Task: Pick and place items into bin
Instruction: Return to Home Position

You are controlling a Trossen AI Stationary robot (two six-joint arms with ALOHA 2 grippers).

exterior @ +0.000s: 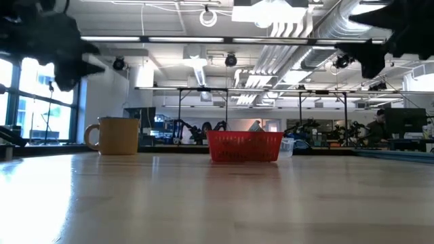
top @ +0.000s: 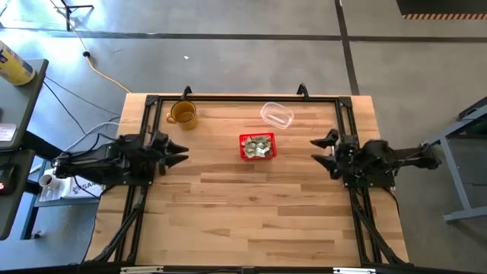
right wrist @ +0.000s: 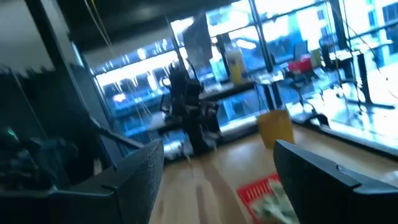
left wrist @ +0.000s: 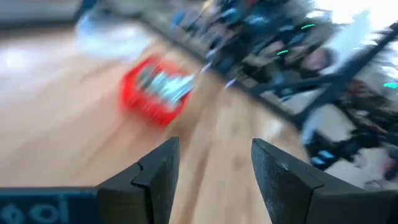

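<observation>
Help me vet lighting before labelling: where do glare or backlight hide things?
High view: even light, the bills in the red basket read clearly. Low view: bright ceiling lights and windows turn the left pincer and right pincer into dark silhouettes; the table shines. Right wrist view: bright windows sit behind dark fingers.

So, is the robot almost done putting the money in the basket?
Looks nearly done. The bills lie in the red basket, and I see none loose on the table. In hand: nothing; the left gripper and right gripper are open and empty, either side of the basket. Probably only parking the arms remains.
</observation>
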